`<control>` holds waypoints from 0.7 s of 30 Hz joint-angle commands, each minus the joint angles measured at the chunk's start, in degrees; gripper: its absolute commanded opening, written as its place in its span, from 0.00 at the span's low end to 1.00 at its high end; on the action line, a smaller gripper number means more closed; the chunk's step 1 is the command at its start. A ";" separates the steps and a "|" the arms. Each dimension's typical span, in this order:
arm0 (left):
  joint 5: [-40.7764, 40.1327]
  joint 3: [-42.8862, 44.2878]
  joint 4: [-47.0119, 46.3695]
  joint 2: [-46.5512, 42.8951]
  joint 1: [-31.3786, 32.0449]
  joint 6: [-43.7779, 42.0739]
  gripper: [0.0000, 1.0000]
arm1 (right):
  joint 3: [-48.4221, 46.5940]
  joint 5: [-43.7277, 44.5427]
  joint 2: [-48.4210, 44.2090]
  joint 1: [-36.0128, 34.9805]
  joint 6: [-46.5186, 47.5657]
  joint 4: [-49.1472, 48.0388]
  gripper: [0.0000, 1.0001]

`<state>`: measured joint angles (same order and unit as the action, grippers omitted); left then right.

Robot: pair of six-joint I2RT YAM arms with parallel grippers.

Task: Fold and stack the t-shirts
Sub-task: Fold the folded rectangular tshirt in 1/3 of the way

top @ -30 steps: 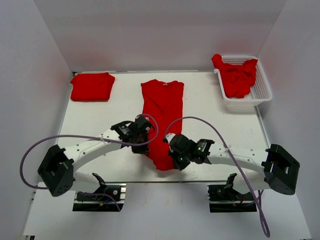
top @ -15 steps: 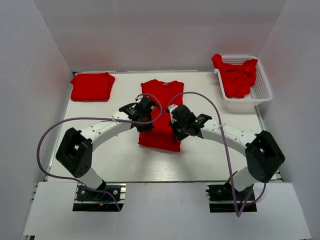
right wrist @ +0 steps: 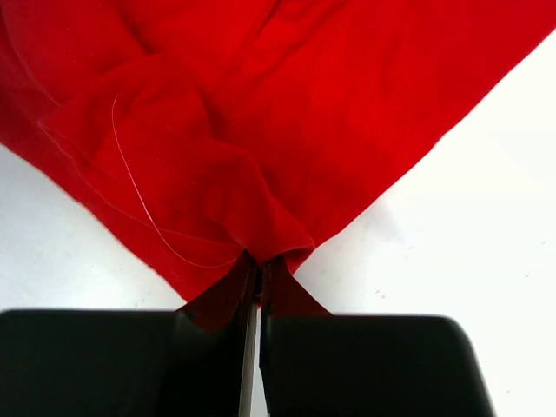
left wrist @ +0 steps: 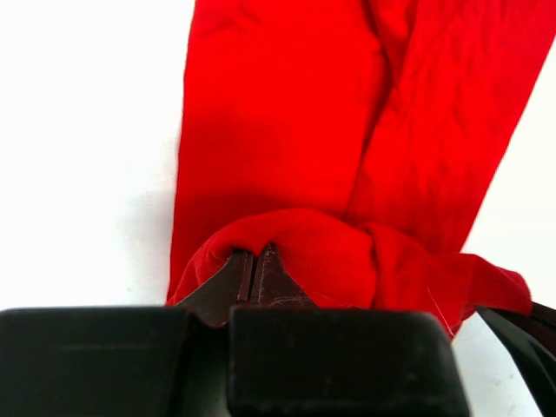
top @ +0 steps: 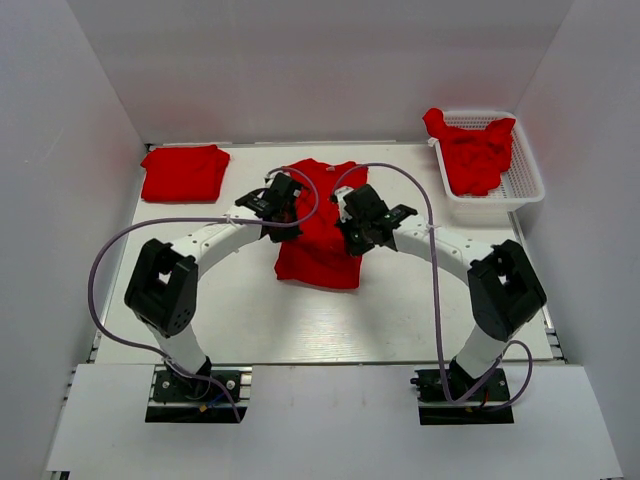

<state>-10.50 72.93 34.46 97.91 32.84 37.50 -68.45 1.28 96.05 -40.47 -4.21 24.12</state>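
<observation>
A red t-shirt (top: 318, 235) lies in the middle of the white table, its near hem lifted and carried back over its upper half. My left gripper (top: 283, 212) is shut on the hem's left corner; in the left wrist view the fabric (left wrist: 287, 156) bunches over the pinched gripper (left wrist: 254, 254). My right gripper (top: 352, 222) is shut on the hem's right corner, where the cloth (right wrist: 261, 113) puckers into the closed tips of the gripper (right wrist: 258, 261). A folded red t-shirt (top: 184, 172) rests at the back left. Crumpled red t-shirts (top: 474, 150) fill the basket.
A white mesh basket (top: 525, 180) stands at the back right. White walls close in the table on three sides. Purple cables (top: 120, 250) loop from both arms over the table.
Both grippers have carried the shirt's near hem away from the table's front edge toward the collar, doubling the long shirt over itself. Both arms have stretched farther back.
</observation>
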 commanded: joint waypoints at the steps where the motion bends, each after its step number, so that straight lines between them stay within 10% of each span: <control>1: -0.22 4.32 -2.38 1.05 -1.29 -2.60 0.00 | -3.80 -0.66 1.51 1.35 0.78 0.05 0.00; 21: 5.40 7.76 -14.67 10.72 -4.63 -13.32 0.00 | -13.82 -3.65 12.67 7.50 1.66 0.84 0.00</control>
<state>-6.33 79.02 24.56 108.88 28.60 26.70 -79.33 -1.04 107.63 -33.69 -3.60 25.04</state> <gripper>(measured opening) 0.024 0.023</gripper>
